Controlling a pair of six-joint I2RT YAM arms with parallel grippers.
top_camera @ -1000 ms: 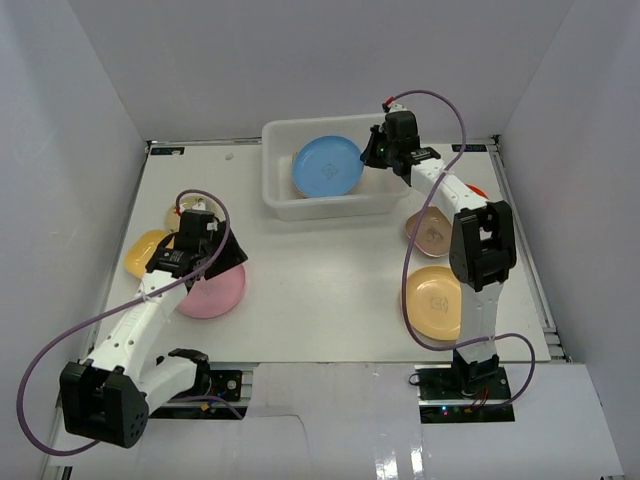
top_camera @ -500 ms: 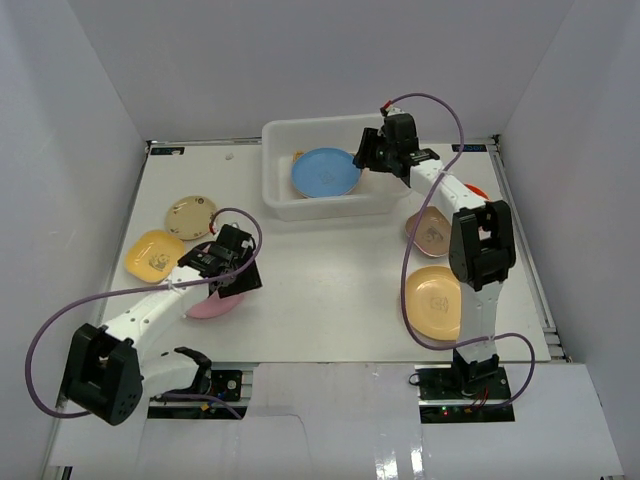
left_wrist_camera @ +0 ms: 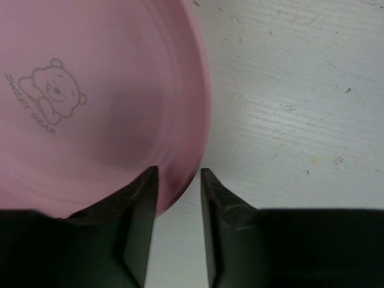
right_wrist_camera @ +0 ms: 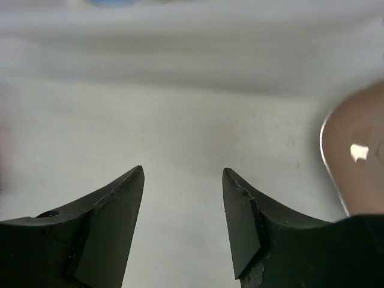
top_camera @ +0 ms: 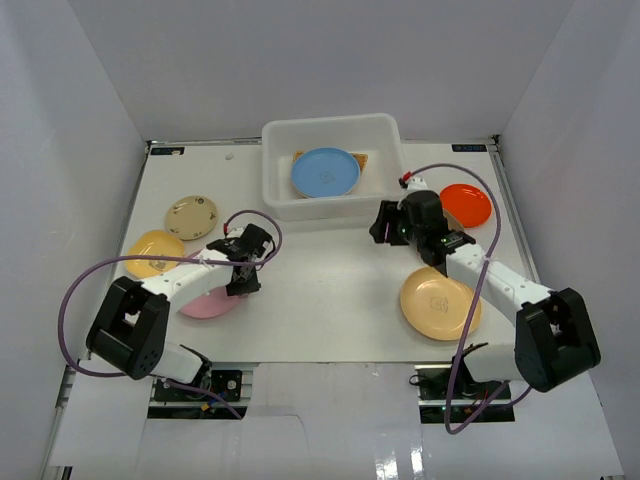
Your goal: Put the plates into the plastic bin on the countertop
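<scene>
Left wrist view: my left claw (left_wrist_camera: 178, 171) is closing on the rim of the pink plate (left_wrist_camera: 90, 90) (the one with the bear print). One finger is over the dish and the other is outside it, above the bare bench (left_wrist_camera: 288, 108).

From the top, that plate is well apart from the plastic bin (top_camera: 300, 208), off its near left corner, with open bench between them. The blue plate (top_camera: 325, 172) rests inside the bin.

My right claw (right_wrist_camera: 183, 171) is spread and holds nothing. It hangs low over bare bench, facing the bin's near wall by its right corner. A brown plate (right_wrist_camera: 354, 162) shows its edge just to the claw's right. The orange plate (top_camera: 466, 204) lies right of the bin, and the peach plate (top_camera: 440, 303) lies well nearer than the bin.
</scene>
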